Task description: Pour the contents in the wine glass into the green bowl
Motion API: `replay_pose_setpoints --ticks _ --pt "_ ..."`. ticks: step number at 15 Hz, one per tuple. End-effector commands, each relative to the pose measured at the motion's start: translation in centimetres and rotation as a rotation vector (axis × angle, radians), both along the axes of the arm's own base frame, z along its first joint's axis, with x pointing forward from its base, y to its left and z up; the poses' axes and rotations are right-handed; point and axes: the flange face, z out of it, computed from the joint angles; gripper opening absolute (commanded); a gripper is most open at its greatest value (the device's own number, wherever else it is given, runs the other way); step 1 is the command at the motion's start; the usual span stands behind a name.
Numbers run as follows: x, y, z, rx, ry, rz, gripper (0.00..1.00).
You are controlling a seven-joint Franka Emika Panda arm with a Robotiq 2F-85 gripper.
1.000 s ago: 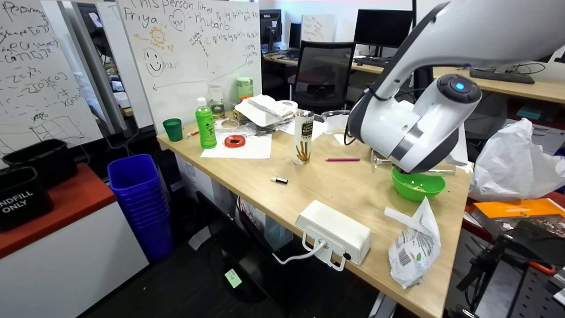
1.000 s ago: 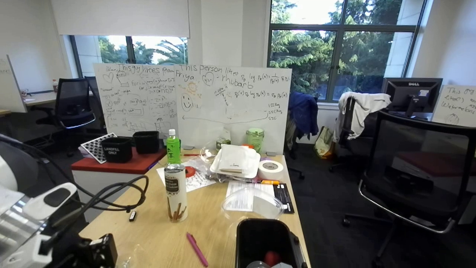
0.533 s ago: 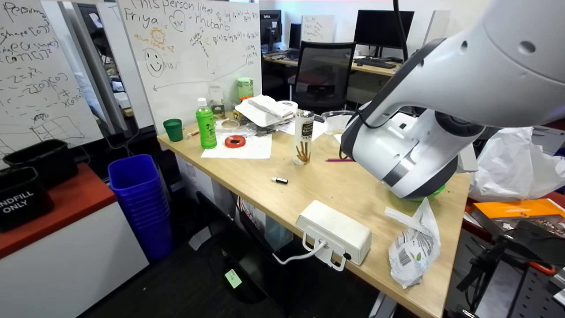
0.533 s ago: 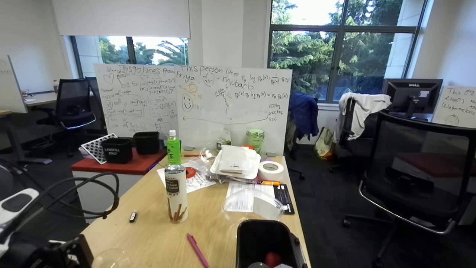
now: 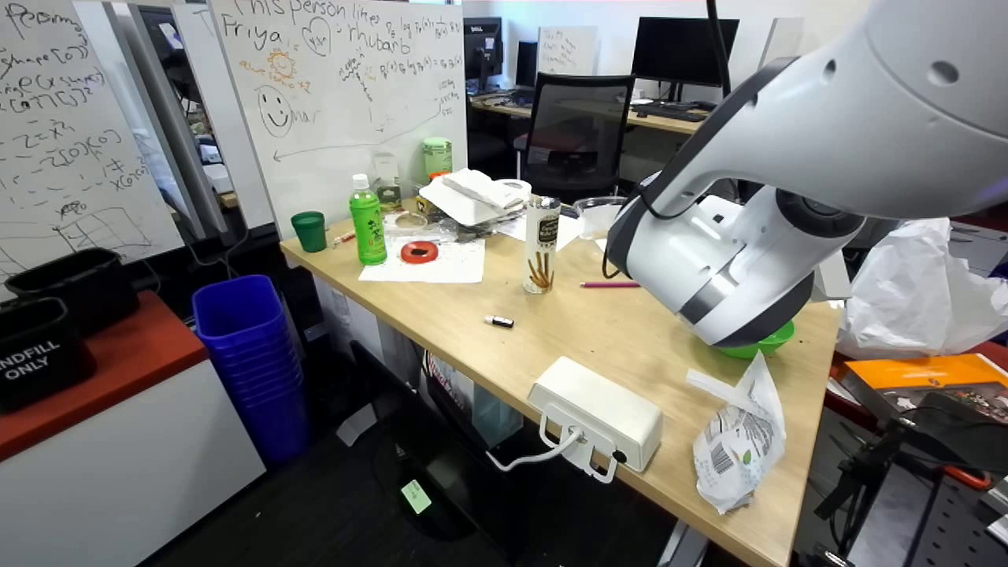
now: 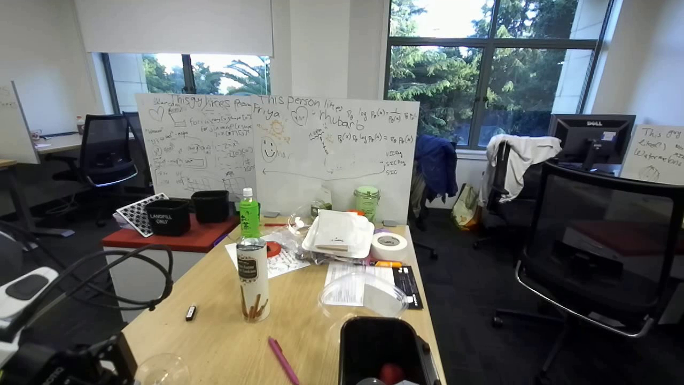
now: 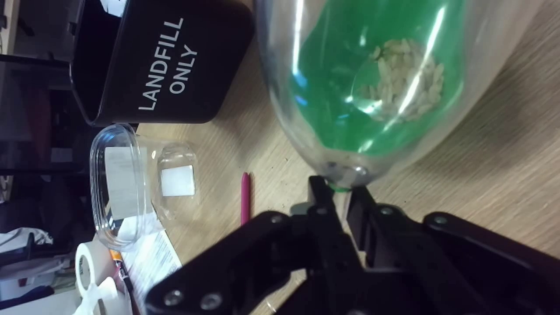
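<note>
Left corner of bench (image 5: 441, 307): green cup (image 5: 309, 231), well apart from the work; not the one to fill

Near long edge: white box (image 5: 596, 409); not in the pour's way

Toward near right corner: crumpled bag (image 5: 739, 441), near the green bowl (image 5: 768, 343); swing clear of it when leaving

Right edge: arm (image 5: 732, 260) leans in and blocks most of the work in an exterior view, tilt not readable there; wrist view has the tool (image 7: 339, 186) pinched on the stem of the wine glass (image 7: 358, 113), green bowl showing through it, bowl set near this edge; pale grains (image 7: 402, 78) in sight, whether in glass or bowl cannot tell

Step, by my guess: pouring; turn the wrist little by little, mouth low and inside the rim; pause so grains slide; a smooth stem may roll in the pinch, so no sharp shake; don't lean on the rim, a light bowl could skid toward the edge; once the glass looks bare, bring it mouth-up over the bowl before moving off
</note>
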Motion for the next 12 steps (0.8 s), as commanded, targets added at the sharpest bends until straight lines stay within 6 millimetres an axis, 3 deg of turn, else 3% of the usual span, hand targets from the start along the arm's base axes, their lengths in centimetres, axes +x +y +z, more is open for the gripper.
replay_pose_setpoints --ticks 1,8,12 --pt "0.1 0.3 0.1 -0.012 0.0 0.004 0.04" --pt "-0.3 1.5 -1.1 -0.132 0.075 0.122 0.04" --pt "0.5 3.1 -1.4 -0.254 0.085 0.224 0.04"
